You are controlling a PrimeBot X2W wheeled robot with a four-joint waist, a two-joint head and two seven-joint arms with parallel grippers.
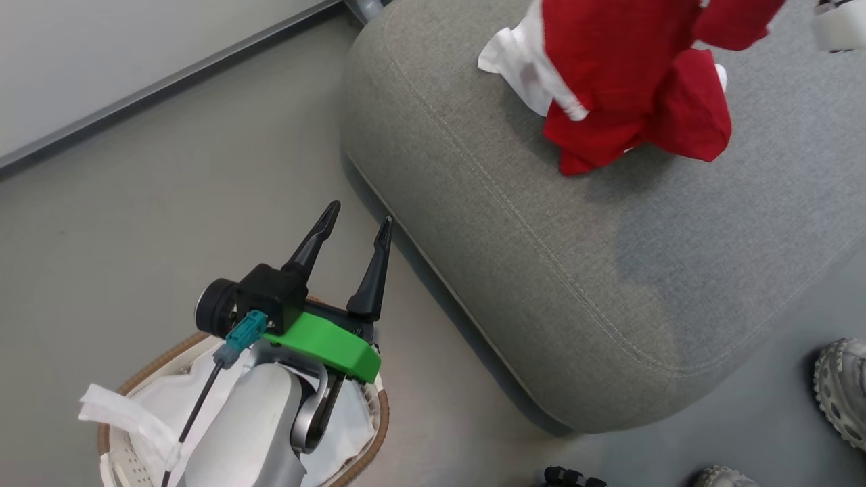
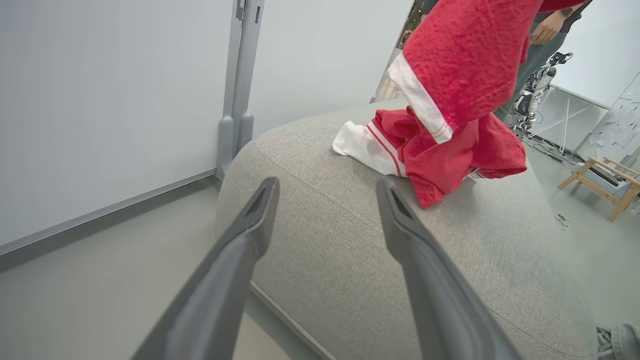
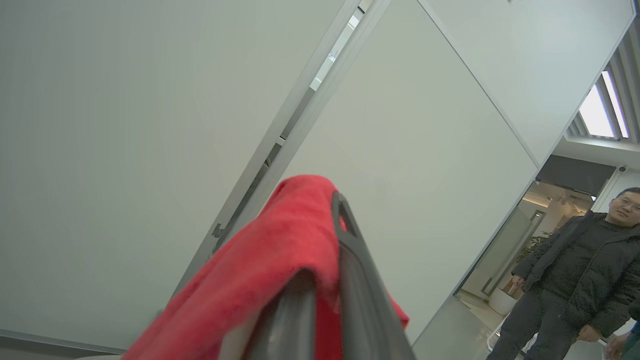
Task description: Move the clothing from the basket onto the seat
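Note:
A red garment of the clothing hangs from above, and its lower folds rest on the grey seat. Its white panel and striped trim lie against the cushion. My right gripper is shut on the red cloth, which drapes over one finger and hides its tip. My left gripper stands open with nothing in it, just off the seat's near-left edge and above the basket. From the left wrist its fingers point at the seat and the clothing. The basket shows its white liner.
A person's shoes stand on the floor by the seat's near-right corner. A person stands by a doorway. White wall panels run behind the seat. A wooden chair sits far off.

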